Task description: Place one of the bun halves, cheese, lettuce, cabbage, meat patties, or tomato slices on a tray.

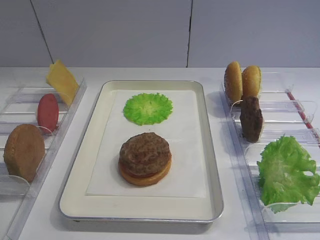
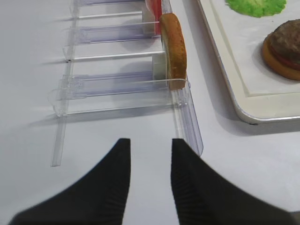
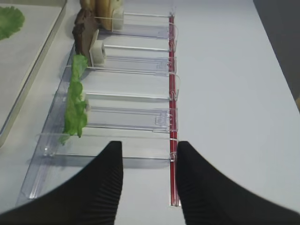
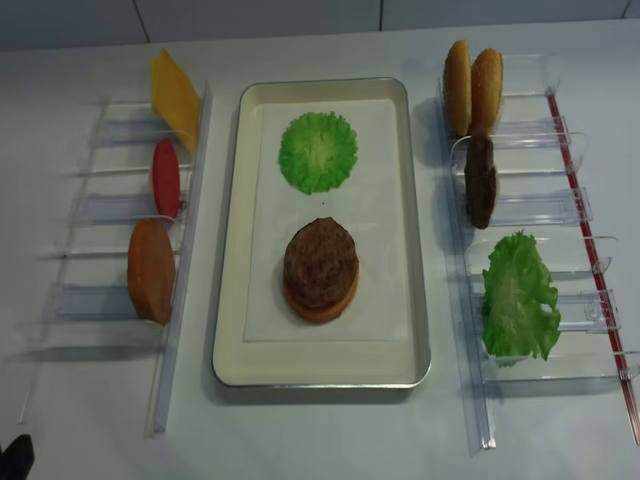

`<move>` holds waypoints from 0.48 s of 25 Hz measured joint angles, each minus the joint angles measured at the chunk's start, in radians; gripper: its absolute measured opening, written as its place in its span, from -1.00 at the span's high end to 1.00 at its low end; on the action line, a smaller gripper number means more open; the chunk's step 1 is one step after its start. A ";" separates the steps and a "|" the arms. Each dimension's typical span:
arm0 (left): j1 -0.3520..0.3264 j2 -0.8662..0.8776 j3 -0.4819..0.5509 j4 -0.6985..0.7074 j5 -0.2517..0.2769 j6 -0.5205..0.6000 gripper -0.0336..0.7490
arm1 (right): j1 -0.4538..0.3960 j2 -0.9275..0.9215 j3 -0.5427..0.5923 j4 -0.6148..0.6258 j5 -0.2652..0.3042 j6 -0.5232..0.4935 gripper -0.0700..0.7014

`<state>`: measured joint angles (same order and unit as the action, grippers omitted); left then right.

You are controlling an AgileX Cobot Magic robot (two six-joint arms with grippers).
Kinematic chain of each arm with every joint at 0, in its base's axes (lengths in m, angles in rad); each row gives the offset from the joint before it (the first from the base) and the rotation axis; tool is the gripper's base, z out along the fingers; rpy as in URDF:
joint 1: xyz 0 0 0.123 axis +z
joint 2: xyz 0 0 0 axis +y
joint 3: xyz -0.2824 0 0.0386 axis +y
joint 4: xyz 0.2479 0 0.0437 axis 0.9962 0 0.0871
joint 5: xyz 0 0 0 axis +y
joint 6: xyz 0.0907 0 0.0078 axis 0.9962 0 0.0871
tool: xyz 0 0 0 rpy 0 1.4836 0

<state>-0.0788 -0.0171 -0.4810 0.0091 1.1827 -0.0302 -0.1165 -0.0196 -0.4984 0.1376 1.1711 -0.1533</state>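
Landmark for this entry: the tray (image 1: 210, 150), centre of the tabletop (image 4: 330, 440).

Left of the tray, in the left rack (image 4: 185, 330), standing on edge: cheese (image 1: 62, 81) at the far end, tomato slice (image 1: 48, 112) in the middle, bun half (image 1: 23, 151) nearest me. The left claw (image 2: 149, 154) hangs over bare tabletop short of the rack's near end, fingers parted with a clear gap, nothing between them.

On the tray: a flat green frilled leaf disc (image 1: 148, 108) at the far half; nearer, a stack of bun, a red layer showing at the edge, and a meat patty (image 1: 145, 153) on top.

Right of the tray, in the right rack (image 4: 560, 215): two bun halves (image 1: 242, 81) at the far end, a second patty (image 1: 251, 118) in the middle, loose lettuce (image 1: 286, 172) nearest. The right claw (image 3: 149, 157) sits over that rack's near end, fingers apart, empty.

Judgement: I am between placements; no item is in hand. Next call is choosing a piece and an arm. The lettuce is nearest the right claw, the bun half nearest the left. Either needs a forward reach, fingers straddling the upright piece across its thin faces, then a lift clear of the rack wire before crossing to the tray.
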 joint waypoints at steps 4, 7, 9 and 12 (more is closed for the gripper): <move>0.000 0.000 0.000 0.000 0.000 0.000 0.40 | -0.032 0.000 0.008 0.014 -0.020 -0.005 0.05; 0.000 0.000 0.000 0.000 0.000 0.000 0.40 | -0.033 0.000 0.016 0.016 -0.027 -0.006 0.05; 0.000 0.000 0.000 0.000 0.000 0.000 0.40 | -0.033 0.000 0.018 0.016 -0.029 -0.006 0.05; 0.000 0.000 0.000 0.000 0.000 0.000 0.40 | -0.033 0.000 0.018 0.016 -0.029 -0.006 0.05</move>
<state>-0.0788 -0.0171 -0.4810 0.0091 1.1827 -0.0302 -0.1495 -0.0196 -0.4804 0.1535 1.1418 -0.1594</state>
